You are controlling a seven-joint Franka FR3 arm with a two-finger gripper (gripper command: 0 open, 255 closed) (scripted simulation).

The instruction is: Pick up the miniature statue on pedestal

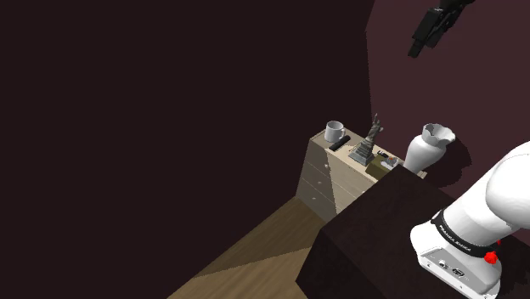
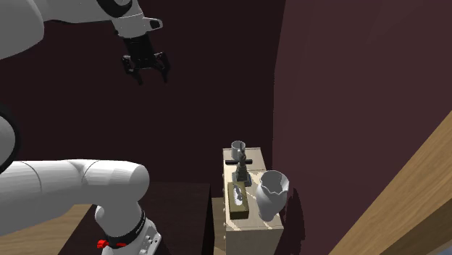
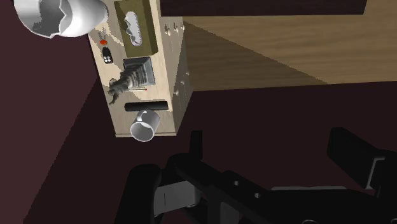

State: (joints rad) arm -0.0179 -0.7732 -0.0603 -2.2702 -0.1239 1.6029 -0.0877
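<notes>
The miniature statue [image 1: 367, 140] is a dark grey figure with a raised arm on a stepped pedestal. It stands upright on a pale dresser [image 1: 327, 174], between a white mug [image 1: 335, 132] and a white vase [image 1: 427, 146]. My black gripper [image 1: 418, 47] hangs high above and well away from the dresser, open, with nothing between its fingers. In the second exterior view the gripper [image 2: 148, 74] is up and to the left of the statue [image 2: 243, 170]. In the wrist view the statue [image 3: 130, 79] lies far beyond the open gripper [image 3: 267, 143].
The dresser top [image 3: 167, 57] also carries a tissue box [image 2: 238, 197], a flat black bar [image 3: 147, 106] by the mug [image 3: 145, 124], and a small fob [image 3: 107, 56]. Dark maroon walls [image 1: 170, 102] meet behind it. The dark stand [image 1: 382, 238] sits close by, on a wood floor [image 1: 255, 255].
</notes>
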